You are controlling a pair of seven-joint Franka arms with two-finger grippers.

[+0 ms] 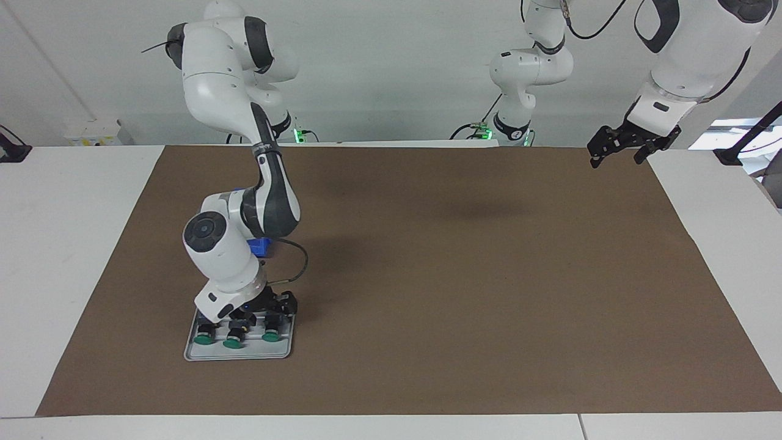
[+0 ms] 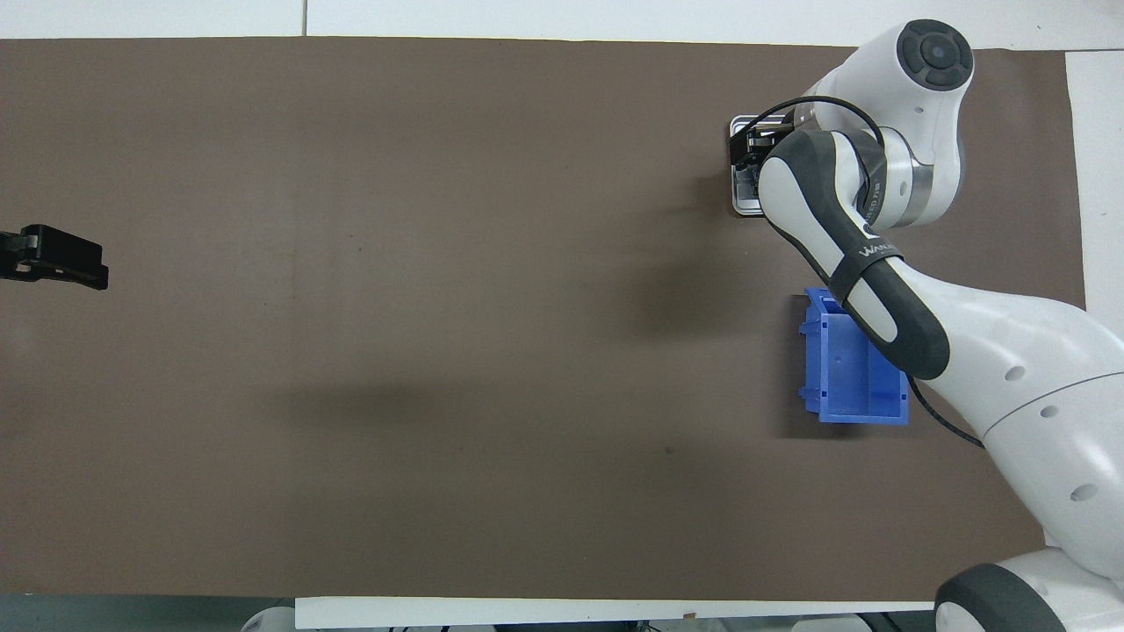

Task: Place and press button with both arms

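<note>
Three green-capped buttons stand in a row on a grey tray [image 1: 194, 353] toward the right arm's end of the table: one [image 1: 204, 339], one [image 1: 232, 343] and one [image 1: 270, 335]. My right gripper [image 1: 245, 319] is down on the tray, right over the button at the right end of the row in the facing view and just nearer to the robots than the green caps. In the overhead view the right arm covers most of the tray [image 2: 743, 207] and all the buttons. My left gripper [image 1: 616, 161] is open and empty, raised over the mat's edge at the left arm's end; it also shows in the overhead view [image 2: 54, 260]. The left arm moves slowly.
A blue open bin [image 2: 847, 377] stands on the brown mat [image 1: 464, 287], nearer to the robots than the tray; in the facing view only a bit of it [image 1: 259, 246] shows past the right arm. White table borders the mat.
</note>
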